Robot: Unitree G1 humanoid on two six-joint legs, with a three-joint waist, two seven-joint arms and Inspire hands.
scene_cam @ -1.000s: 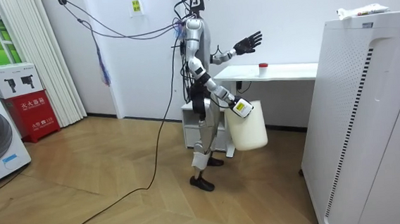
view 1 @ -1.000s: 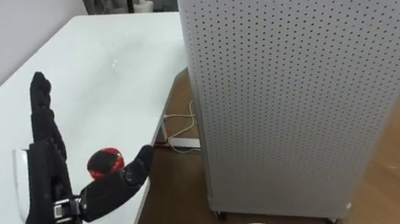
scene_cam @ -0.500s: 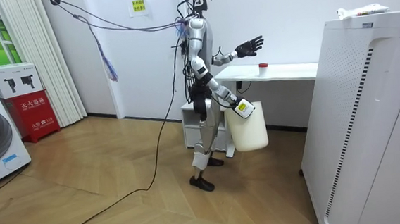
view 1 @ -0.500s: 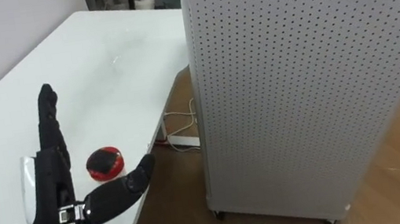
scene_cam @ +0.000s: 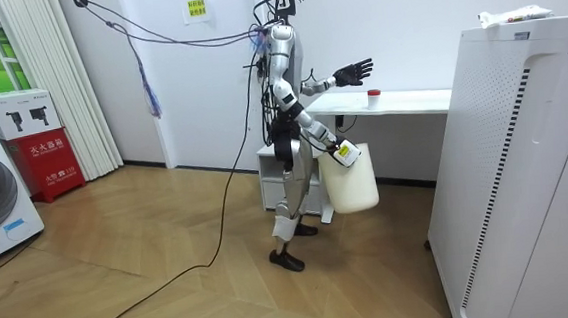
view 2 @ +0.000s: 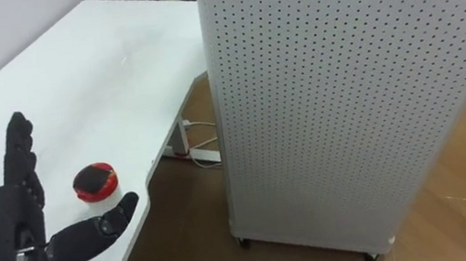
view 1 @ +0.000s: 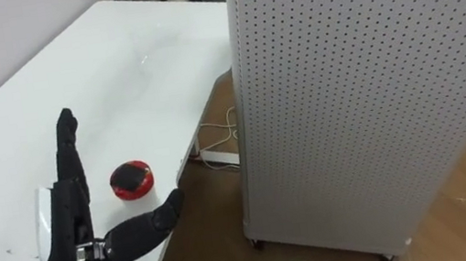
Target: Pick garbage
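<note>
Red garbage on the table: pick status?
Done: the robot stands at the white table, left hand raised over it near the red piece. In hand: no garbage; the left hand is open, and the piece lies on the table beside its thumb, apparently untouched. The cream bucket hangs at the right hand. Left: grasp the piece, lift it, drop it in the bucket.

one white tub with a red lid (view 1: pixel 132 179), one table (view 1: pixel 122 68), one bucket (scene_cam: pixel 352 180)

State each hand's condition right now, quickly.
Left hand: open, holding nothing, above the table.
Right hand: at the bucket; holding it, how far closed cannot be told.
</note>
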